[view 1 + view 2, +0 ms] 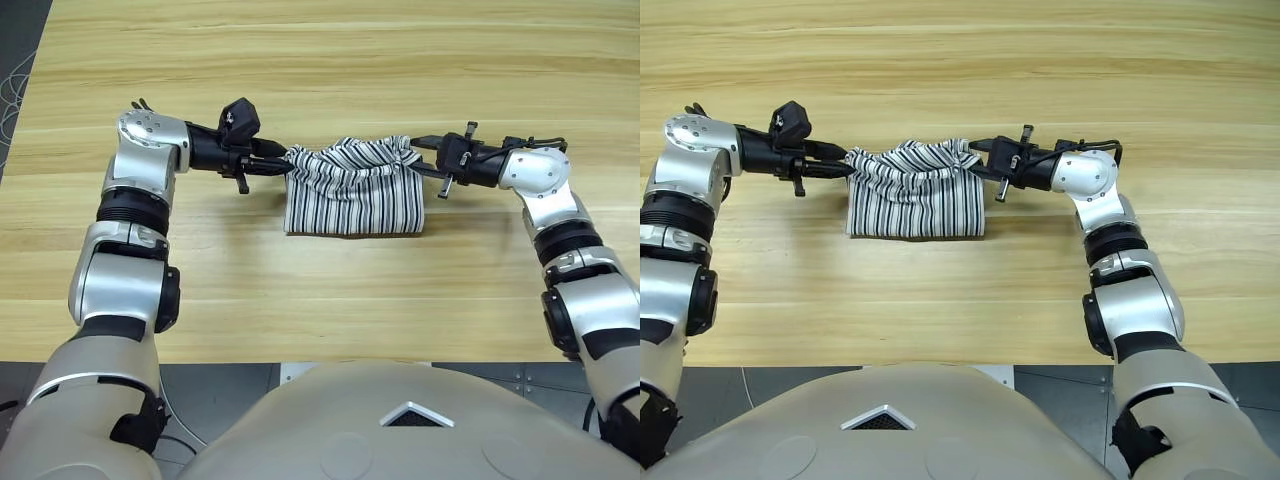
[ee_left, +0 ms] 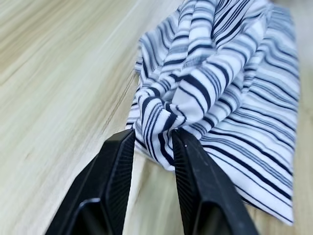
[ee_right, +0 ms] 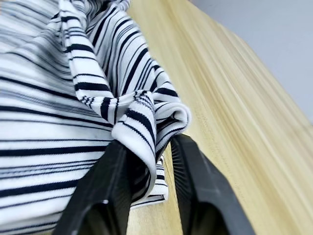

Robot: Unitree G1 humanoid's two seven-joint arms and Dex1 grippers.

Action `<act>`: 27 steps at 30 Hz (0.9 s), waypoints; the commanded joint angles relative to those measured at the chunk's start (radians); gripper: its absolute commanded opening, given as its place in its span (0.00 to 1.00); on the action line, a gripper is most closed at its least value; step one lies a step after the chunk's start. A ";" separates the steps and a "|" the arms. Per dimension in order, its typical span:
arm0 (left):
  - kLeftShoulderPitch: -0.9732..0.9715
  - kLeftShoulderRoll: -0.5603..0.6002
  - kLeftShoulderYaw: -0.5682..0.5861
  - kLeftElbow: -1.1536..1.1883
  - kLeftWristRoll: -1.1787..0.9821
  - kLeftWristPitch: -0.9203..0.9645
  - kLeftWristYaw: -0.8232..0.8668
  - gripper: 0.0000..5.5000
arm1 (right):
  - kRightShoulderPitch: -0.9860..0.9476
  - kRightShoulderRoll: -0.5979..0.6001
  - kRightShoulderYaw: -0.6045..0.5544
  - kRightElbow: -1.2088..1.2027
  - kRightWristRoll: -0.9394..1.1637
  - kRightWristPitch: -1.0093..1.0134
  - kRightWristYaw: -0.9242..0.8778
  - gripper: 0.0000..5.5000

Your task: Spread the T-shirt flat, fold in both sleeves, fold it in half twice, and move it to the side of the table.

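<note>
Jaws of the left gripper (image 1: 282, 166) and right gripper (image 1: 421, 152) are pinching opposite far corners of the striped T-shirt (image 1: 352, 200), which is sagging between them onto the table (image 1: 300, 60).

bright, even light from overhead falls on the wooden table (image 1: 330, 60), and its grain is lit alike from the near edge to the far one. the striped t-shirt (image 1: 352, 195) casts only a thin, soft shadow along its near edge. in the left wrist view the table takes a pale sheen, and the ribbed black fingers (image 2: 117, 166) of the left gripper (image 2: 154, 137) catch faint highlights. at the right gripper (image 3: 149, 144), the cloth pinched there is brightly lit.
</note>
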 commanded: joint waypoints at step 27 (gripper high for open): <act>0.043 0.024 0.232 -0.182 -0.106 -0.002 -0.027 0.25 | 0.190 0.150 -0.200 -0.428 0.208 0.168 0.108 0.25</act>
